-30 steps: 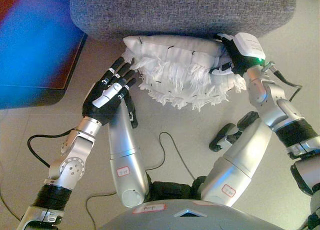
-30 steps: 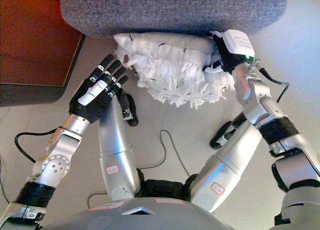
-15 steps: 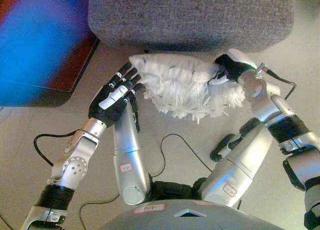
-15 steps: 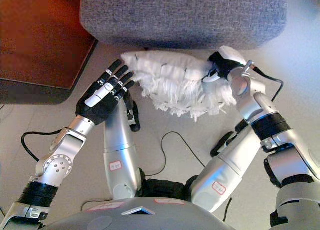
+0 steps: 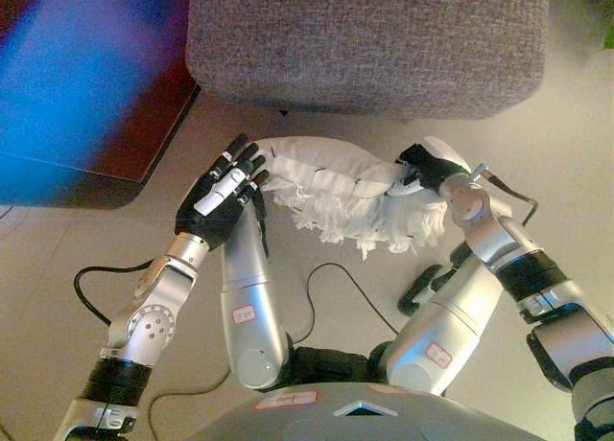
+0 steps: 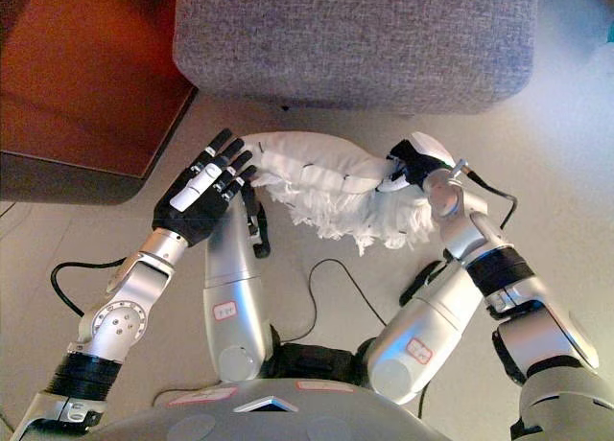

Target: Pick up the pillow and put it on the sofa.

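The white fringed pillow [image 5: 336,187] lies low in front of the grey sofa [image 5: 365,38], apart from its front edge. My left hand [image 5: 223,192] is open, its straight fingers against the pillow's left end. My right hand [image 5: 429,165] is at the pillow's right end, its fingers curled round the edge of the pillow. The pillow sags between the two hands, fringe hanging down. I cannot tell whether it touches the floor.
A dark red-brown piece of furniture [image 6: 86,86] stands at the left beside the sofa. Beige tiled floor [image 5: 576,173] lies to the right of the sofa.
The camera has pulled back. My left hand is still at the pillow's left end. The pillow has come away from the sofa's front edge, towards me.
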